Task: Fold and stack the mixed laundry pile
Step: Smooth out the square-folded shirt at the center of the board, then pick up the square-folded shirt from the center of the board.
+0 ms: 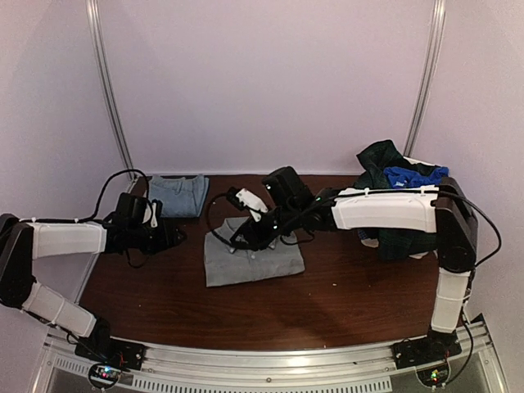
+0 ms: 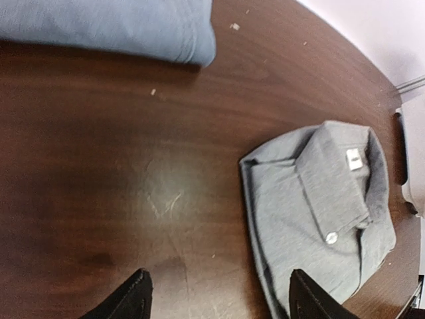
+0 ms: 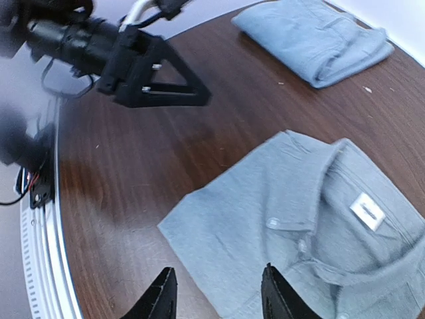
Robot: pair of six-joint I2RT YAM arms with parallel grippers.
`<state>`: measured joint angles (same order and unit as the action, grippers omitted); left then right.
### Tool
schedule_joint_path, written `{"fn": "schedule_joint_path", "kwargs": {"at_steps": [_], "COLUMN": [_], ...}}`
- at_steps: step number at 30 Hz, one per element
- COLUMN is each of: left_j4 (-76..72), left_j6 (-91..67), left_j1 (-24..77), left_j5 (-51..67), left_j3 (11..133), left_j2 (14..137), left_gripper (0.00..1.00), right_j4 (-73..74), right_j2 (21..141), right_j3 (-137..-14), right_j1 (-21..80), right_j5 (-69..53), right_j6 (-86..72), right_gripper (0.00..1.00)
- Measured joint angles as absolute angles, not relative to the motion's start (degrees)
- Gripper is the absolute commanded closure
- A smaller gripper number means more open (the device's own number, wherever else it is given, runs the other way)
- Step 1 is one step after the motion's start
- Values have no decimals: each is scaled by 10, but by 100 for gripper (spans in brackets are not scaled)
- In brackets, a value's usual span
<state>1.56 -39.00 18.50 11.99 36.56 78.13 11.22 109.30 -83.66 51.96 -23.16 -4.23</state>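
Note:
The mixed laundry pile [image 1: 401,184], dark plaid with bright blue and white pieces, sits at the table's back right, partly behind my right arm. A folded grey polo shirt [image 1: 252,260] lies flat mid-table; it also shows in the left wrist view [image 2: 319,212] and the right wrist view [image 3: 299,226]. My right gripper [image 1: 239,239] hovers open over the shirt's left part [image 3: 218,292], holding nothing. My left gripper [image 1: 173,236] is open and empty above bare wood just left of the shirt [image 2: 219,296].
A small neat stack of folded blue-grey garments [image 1: 178,195] lies at the back left, seen also in the left wrist view [image 2: 113,30] and the right wrist view [image 3: 312,36]. My left arm [image 3: 126,56] shows across the table. The metal rail [image 1: 262,368] runs along the near edge.

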Motion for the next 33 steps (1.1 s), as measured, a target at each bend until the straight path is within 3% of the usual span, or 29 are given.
{"fn": "schedule_joint_path", "kwargs": {"at_steps": [2,9,22,29,31,33], "left_j4": [33,52,51,41,40,38], "left_j6": [-398,-406,-407,-407,-407,-409], "left_j1": [182,168,167,167,167,167], "left_j5": [120,120,123,128,130,131], "left_j3": [348,337,328,312,311,309], "left_j2": [778,754,751,756,760,762], "left_gripper": [28,28,28,28,28,28], "right_j4": [127,180,226,264,269,269], "right_j2": [1120,1238,1327,1382,1393,1395], "right_j3": [-866,-948,-1022,-1106,-1122,-1124], "right_j1": [551,613,628,646,653,656], "right_j5": [-229,-229,-197,-114,-91,-76], "right_j6": [-25,2,8,35,46,53], "right_gripper": [67,69,55,54,63,83]}}
